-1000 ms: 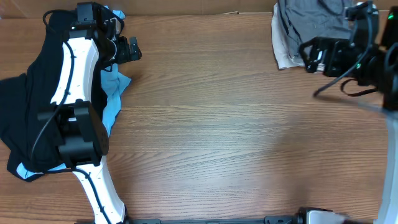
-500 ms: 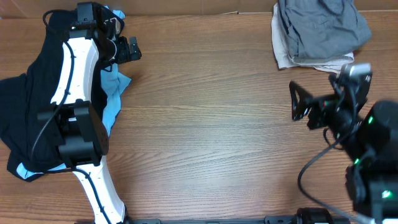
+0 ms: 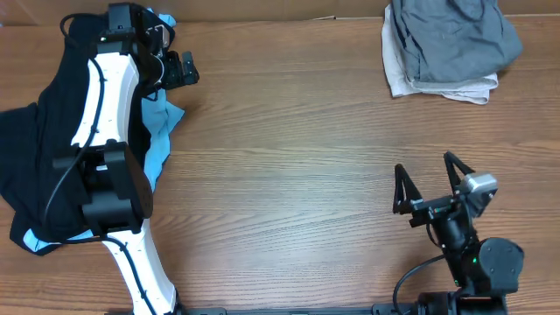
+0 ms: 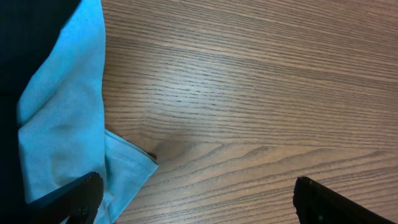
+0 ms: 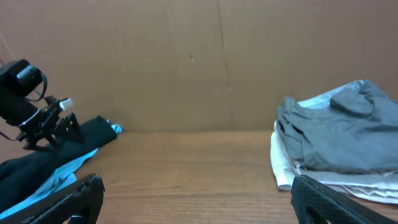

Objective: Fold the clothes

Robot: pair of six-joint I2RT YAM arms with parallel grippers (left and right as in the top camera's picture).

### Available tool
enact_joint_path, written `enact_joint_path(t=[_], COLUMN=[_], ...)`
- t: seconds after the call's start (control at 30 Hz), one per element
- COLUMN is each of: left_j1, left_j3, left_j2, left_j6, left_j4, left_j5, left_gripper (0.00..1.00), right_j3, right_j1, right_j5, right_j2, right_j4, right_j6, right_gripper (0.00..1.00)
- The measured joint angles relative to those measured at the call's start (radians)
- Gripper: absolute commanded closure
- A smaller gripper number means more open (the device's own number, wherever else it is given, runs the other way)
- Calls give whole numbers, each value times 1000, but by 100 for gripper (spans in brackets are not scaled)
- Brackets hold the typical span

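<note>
A heap of black cloth with a light blue garment lies at the table's left. A folded stack of grey and white clothes sits at the far right corner; it also shows in the right wrist view. My left gripper is open and empty, just above the blue garment's edge. My right gripper is open and empty, high above the table at the near right, far from the stack.
The wooden table spans the view. A brown cardboard wall stands behind its far edge. The left arm lies over the black heap.
My right arm has drawn back from the grey stack at the far right to the near right edge, gripper open. The left arm has not moved.
</note>
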Motion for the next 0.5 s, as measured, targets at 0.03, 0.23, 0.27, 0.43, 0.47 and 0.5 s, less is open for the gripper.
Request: enact_joint_path(t=[0.03, 0.23, 0.27, 0.43, 0.47, 0.5], left_j1=[0, 0, -1, -2, -2, -2], left_j3=[0, 0, 0, 0, 0, 0], left_j2=[0, 0, 0, 0, 0, 0], left_j6=[0, 0, 0, 0, 0, 0], left_j4=[0, 0, 0, 0, 0, 0], left_j5=[0, 0, 0, 0, 0, 0], left_gripper=[0, 0, 0, 0, 0, 0], right_j3=[-27, -148, -166, -230, -240, -246], right_j1=[0, 0, 0, 0, 0, 0], right_j5=[3, 43, 53, 82, 86, 87], right_j2=[-16, -101, -117, -180, -193, -202], right_j4=[17, 100, 111, 148, 154, 159], right_j6=[3, 15, 16, 18, 19, 19], right_gripper=[0, 0, 0, 0, 0, 0])
